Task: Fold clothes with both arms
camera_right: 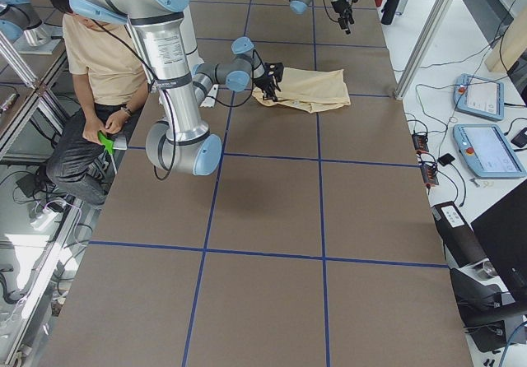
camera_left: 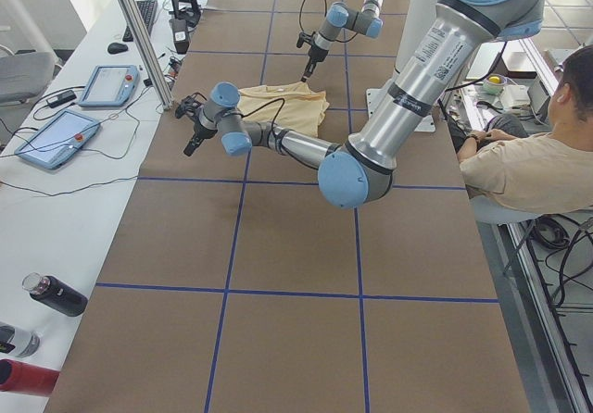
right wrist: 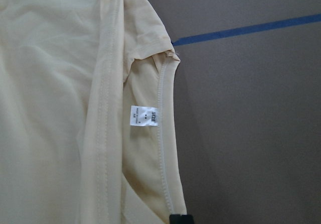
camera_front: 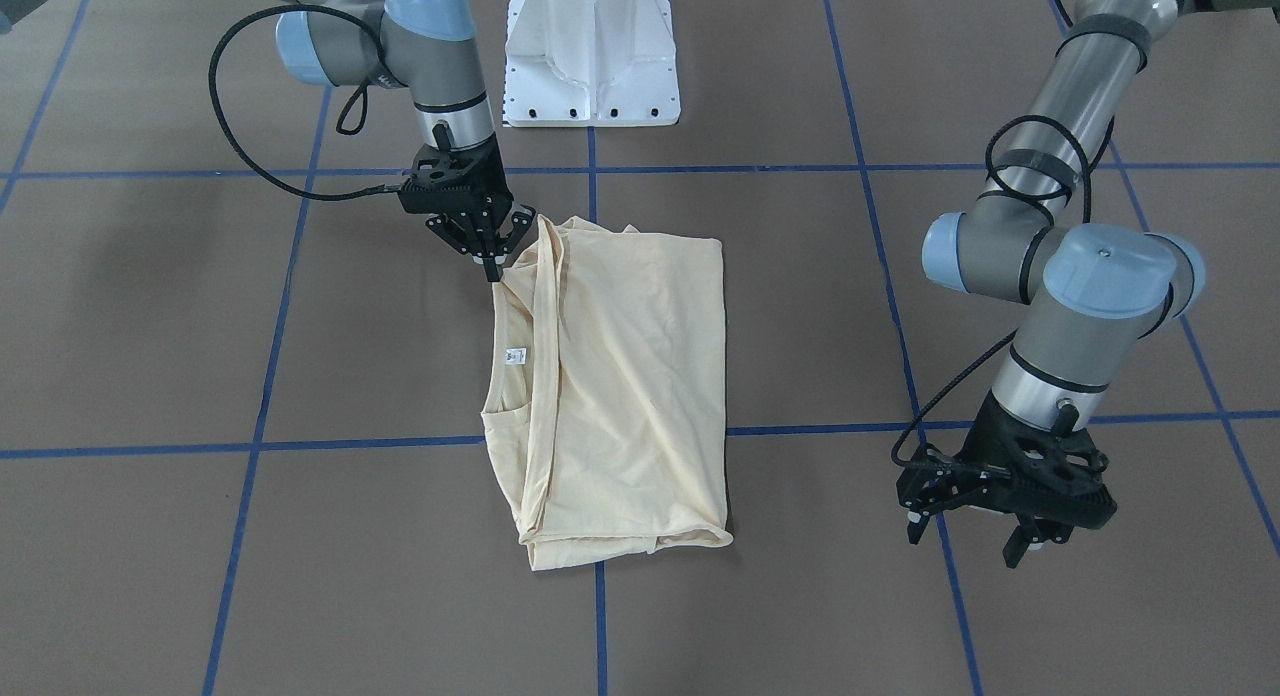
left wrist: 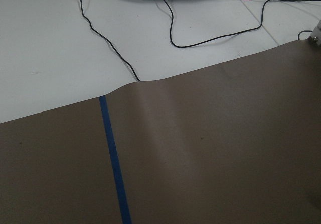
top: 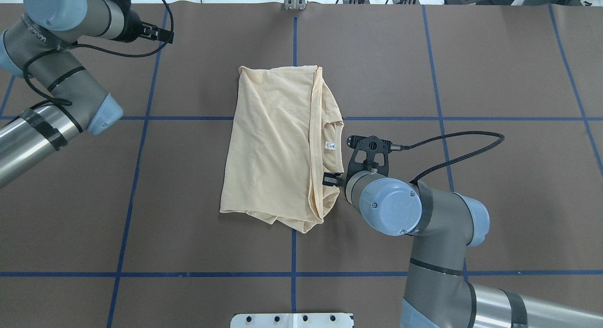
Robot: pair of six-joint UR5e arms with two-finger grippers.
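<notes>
The cream-yellow shirt (camera_front: 620,376) lies folded lengthwise in the middle of the brown table, and its print is hidden. Its white neck tag (camera_front: 516,356) shows at the collar, also in the right wrist view (right wrist: 144,116). My right gripper (camera_front: 494,268) is at the shirt's corner nearest the robot, beside the collar, shut on the shirt's edge; it also shows in the overhead view (top: 330,179). My left gripper (camera_front: 962,548) is open and empty, above bare table well away from the shirt (top: 273,144).
The white pedestal base (camera_front: 592,56) stands at the robot's edge of the table. Blue tape lines (camera_front: 260,416) cross the brown mat. A seated operator (camera_left: 537,163) is beside the table. Control tablets (camera_left: 111,84) and cables (left wrist: 170,28) lie on the white bench beyond the mat's edge.
</notes>
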